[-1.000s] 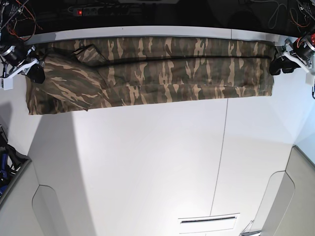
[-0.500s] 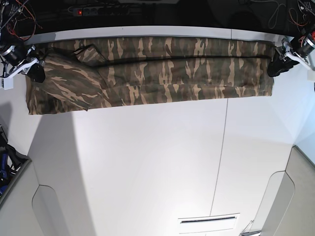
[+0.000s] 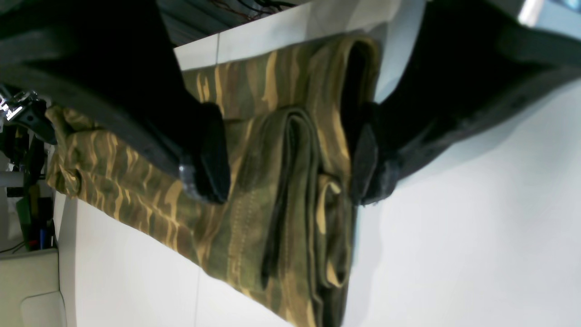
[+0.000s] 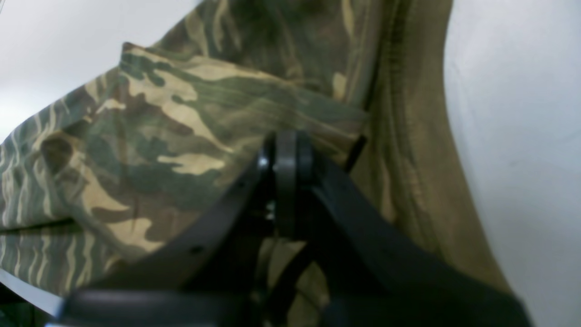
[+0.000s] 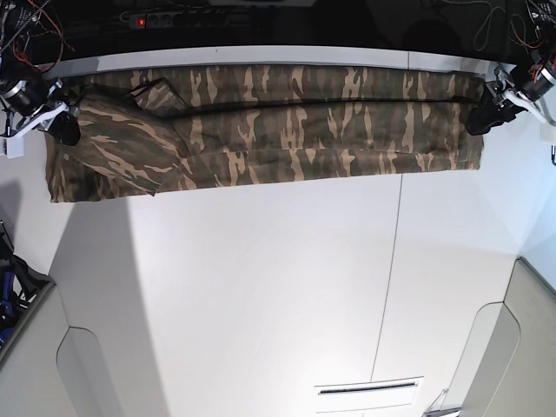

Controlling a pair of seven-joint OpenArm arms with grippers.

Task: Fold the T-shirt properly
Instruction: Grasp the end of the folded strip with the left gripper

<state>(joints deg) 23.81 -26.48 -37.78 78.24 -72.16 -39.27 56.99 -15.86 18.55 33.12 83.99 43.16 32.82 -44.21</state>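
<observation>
The camouflage T-shirt [image 5: 287, 122] lies as a long narrow folded band along the far edge of the white table [image 5: 261, 287]. My left gripper [image 5: 480, 119] is at the band's right end. In the left wrist view it [image 3: 286, 159] stands open, its black fingers [image 3: 209, 154] on either side of the layered hem end of the T-shirt [image 3: 281, 218] without pinching it. My right gripper [image 5: 65, 129] is at the band's left end by the sleeve. In the right wrist view it [image 4: 286, 141] is shut, its tips pressed together at a fold edge of the T-shirt [image 4: 172, 118].
A power strip [image 5: 174, 17] and loose wires lie in the dark strip behind the table. Grey panels sit at the near left [image 5: 35, 365] and near right [image 5: 521, 347] corners. A seam [image 5: 391, 278] runs down the table and a vent slot [image 5: 369, 388] lies near the front.
My left arm has drawn slightly up and to the left over the shirt's end. The right gripper has not moved. The shirt lies as before.
</observation>
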